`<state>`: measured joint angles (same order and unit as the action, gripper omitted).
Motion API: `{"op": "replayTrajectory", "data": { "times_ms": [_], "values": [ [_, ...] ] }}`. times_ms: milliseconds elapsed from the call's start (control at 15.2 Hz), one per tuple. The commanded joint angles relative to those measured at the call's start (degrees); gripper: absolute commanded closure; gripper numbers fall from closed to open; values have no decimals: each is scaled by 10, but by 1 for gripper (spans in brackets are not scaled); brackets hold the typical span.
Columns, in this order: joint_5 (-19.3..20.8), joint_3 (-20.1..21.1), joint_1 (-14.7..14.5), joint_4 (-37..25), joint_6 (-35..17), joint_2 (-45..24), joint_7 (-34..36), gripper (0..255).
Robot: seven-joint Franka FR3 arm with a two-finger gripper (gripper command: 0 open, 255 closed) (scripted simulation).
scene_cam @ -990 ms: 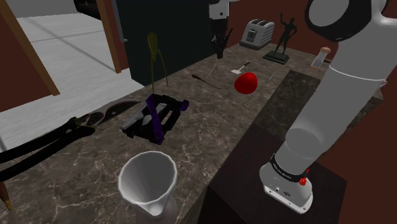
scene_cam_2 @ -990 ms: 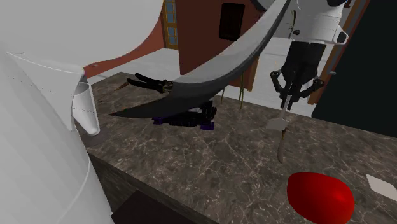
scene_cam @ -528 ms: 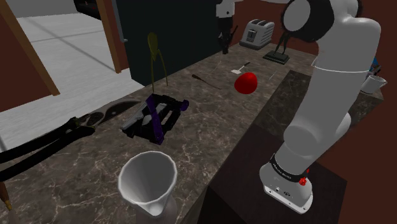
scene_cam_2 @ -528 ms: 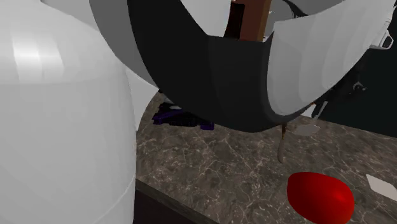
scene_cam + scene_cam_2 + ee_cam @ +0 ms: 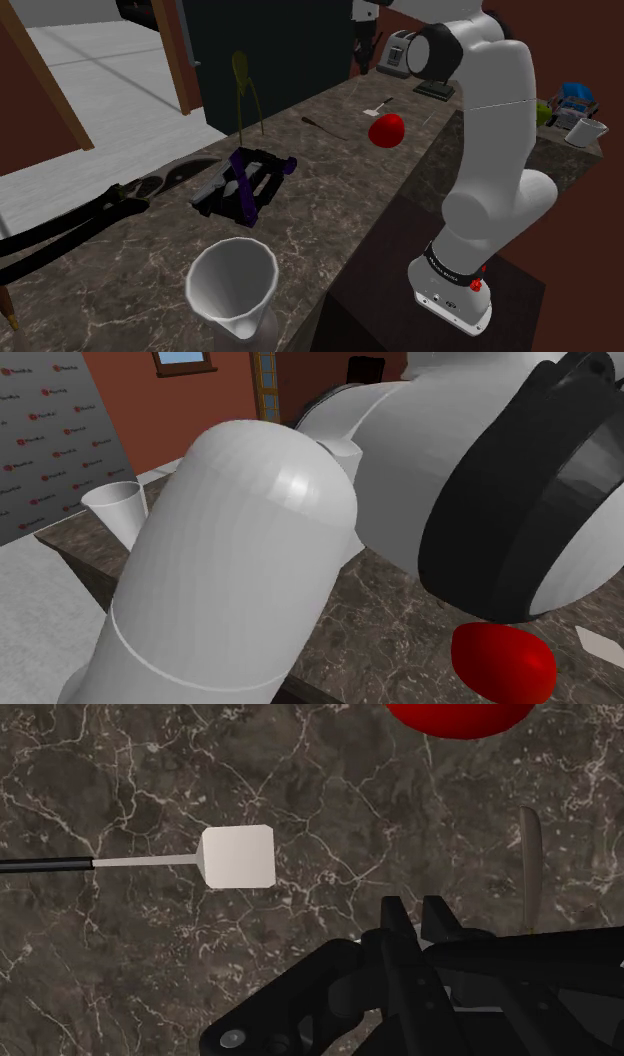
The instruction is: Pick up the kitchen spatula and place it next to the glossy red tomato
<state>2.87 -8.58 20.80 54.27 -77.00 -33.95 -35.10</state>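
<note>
The spatula point(image 5: 238, 856) has a white square blade and a thin dark handle, and it lies flat on the dark marble counter. It is also seen in the shoulder view point(image 5: 383, 103) and at the edge of the second exterior view point(image 5: 600, 642). The glossy red tomato point(image 5: 386, 129) point(image 5: 503, 660) point(image 5: 460, 714) rests on the counter a short way from the blade. My black gripper point(image 5: 415, 909) hangs above the counter, shut with nothing between its fingers. The spatula lies off to one side of it, untouched. In the shoulder view the gripper point(image 5: 360, 66) is high at the counter's far end.
A slender utensil point(image 5: 325, 127) point(image 5: 529, 864) lies near the tomato. A purple-and-black object point(image 5: 245, 180) sits mid-counter, with a white flared cup point(image 5: 233, 285) near the front. A toaster point(image 5: 400, 50) stands at the far end. The arm's white links point(image 5: 300, 552) block much of the second exterior view.
The arm has swung toward the shoulder view's left, and the gripper has shifted a little right and up. Its links now cover the second exterior view. The spatula and tomato have not moved.
</note>
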Motion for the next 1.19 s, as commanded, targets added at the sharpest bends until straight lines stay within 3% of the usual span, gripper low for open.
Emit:
{"op": "replayTrajectory", "data": {
  "times_ms": [0, 462, 1122],
  "values": [
    [-5, -2, 17, -92, 34, -57, -16, 255],
    [-1, -1, 10, 25, -46, -20, -8, 255],
    [0, 0, 6, 126, -132, -6, 0, 255]
  ]
}}
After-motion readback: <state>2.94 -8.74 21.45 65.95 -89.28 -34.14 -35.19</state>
